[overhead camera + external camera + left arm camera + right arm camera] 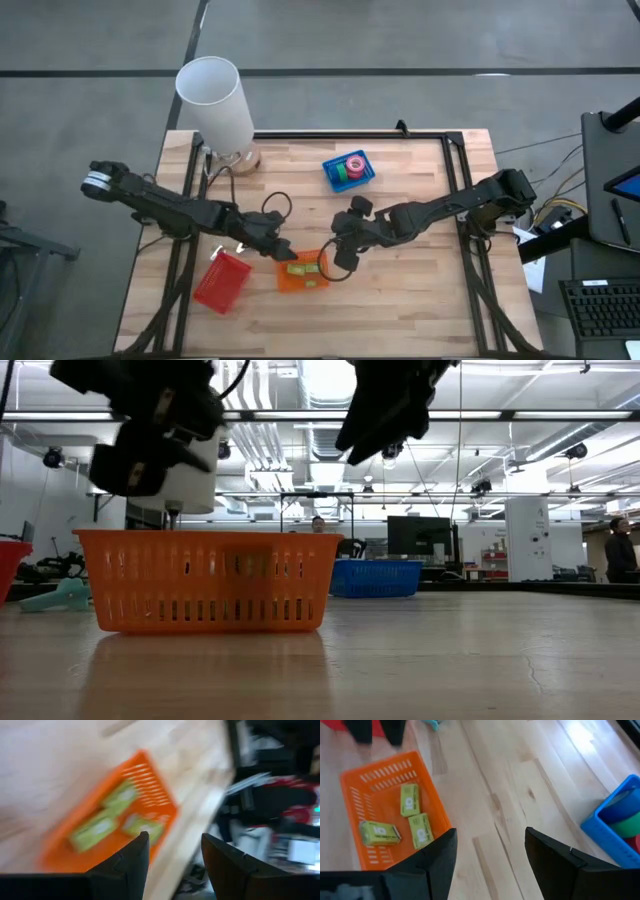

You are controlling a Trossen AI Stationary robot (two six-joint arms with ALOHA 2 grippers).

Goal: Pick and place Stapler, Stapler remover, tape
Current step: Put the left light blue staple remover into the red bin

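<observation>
The tape rolls (351, 167), pink and green, lie in a small blue bin (330, 176) at the table's far middle; the right wrist view shows them (626, 824) too. An orange basket (284, 281) near the front middle holds three green boxes (410, 800). My left gripper (284, 250) hangs open above the basket's left rim, with nothing between its fingers (131, 860). My right gripper (343, 258) hangs open above the table just right of the basket, also with nothing in it. I cannot make out a stapler or a stapler remover.
A red bin (222, 283) stands left of the orange basket. A white lamp (215, 98) with a round base stands at the far left corner. A small teal thing (60, 596) lies on the table beyond the basket's left end. Bare wood lies to the right.
</observation>
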